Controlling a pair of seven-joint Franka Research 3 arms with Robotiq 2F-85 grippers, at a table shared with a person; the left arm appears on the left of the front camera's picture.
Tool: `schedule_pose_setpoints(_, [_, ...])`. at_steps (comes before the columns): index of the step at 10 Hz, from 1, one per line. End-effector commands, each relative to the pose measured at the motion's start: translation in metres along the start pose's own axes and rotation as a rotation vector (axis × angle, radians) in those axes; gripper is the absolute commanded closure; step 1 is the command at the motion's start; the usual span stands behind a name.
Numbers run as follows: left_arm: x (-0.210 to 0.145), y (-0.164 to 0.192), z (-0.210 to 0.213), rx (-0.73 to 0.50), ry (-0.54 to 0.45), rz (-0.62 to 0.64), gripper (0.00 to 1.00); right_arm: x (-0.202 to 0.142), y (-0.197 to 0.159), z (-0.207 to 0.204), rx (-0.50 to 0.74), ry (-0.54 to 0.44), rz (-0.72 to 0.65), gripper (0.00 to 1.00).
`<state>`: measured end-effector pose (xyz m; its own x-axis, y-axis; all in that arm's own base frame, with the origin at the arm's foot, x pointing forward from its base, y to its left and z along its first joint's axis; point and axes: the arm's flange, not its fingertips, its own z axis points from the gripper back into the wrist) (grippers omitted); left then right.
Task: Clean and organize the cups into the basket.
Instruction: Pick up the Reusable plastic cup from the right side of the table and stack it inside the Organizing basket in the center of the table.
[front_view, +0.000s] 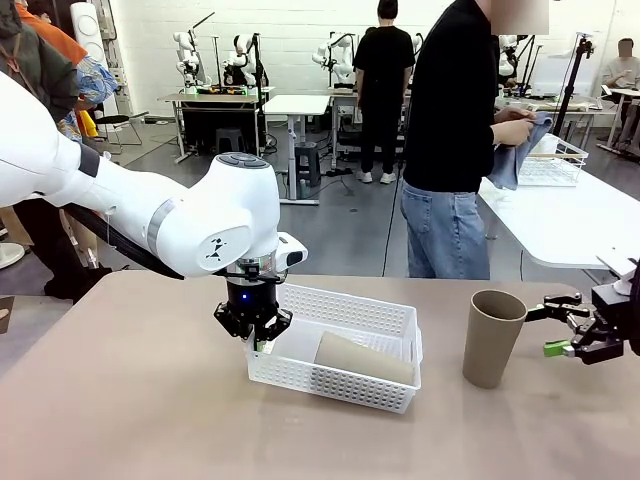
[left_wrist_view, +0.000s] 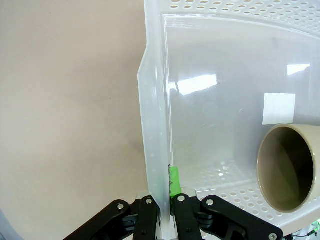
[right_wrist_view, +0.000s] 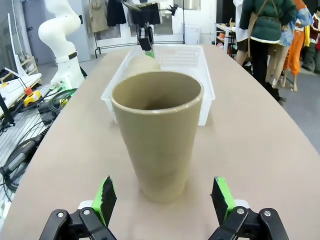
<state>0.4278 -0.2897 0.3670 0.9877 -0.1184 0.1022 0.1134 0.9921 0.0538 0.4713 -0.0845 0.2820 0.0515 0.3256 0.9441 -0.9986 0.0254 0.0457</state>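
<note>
Here two tan cups (front_view: 493, 338), one basket (front_view: 330, 383)

Front overview, wrist close-ups, shared basket (front_view: 330, 383)

- A tan table (front_view: 120, 420) fills the near ground.
- A person in a black top and blue jeans (front_view: 450, 110) stands just past its far edge, right of middle, with a grey-blue cloth (front_view: 515, 155) at chest height.
- A white table (front_view: 570, 225) stands at the far right, bearing a white wire rack (front_view: 560, 165).
- Another person in black (front_view: 383, 70) stands far off.
- A grey stool (front_view: 307, 160) sits under a far white desk (front_view: 297, 104).
- Black cables (right_wrist_view: 27, 142) lie on the floor beside the tan table.
</note>
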Motion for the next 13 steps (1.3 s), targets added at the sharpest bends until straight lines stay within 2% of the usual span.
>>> schedule_pose_setpoints(1, [-0.002, 0.001, 0.001, -0.006, -0.009, -0.007, 1.0, -0.005, -0.013, -0.012, -0.018, -0.003, -0.045, 0.0])
schedule_pose_setpoints(5, [-0.002, 0.001, 0.001, -0.006, -0.009, -0.007, 1.0, -0.014, -0.017, -0.042, 0.057, -0.025, -0.096, 0.0])
schedule_pose_setpoints(11, [-0.002, 0.001, 0.001, -0.006, -0.009, -0.007, 1.0, -0.004, -0.019, -0.084, 0.14, -0.037, -0.068, 0.0])
schedule_pose_setpoints(13, [-0.002, 0.001, 0.001, -0.006, -0.009, -0.007, 1.0, -0.005, -0.018, -0.086, 0.204, -0.09, -0.036, 0.0])
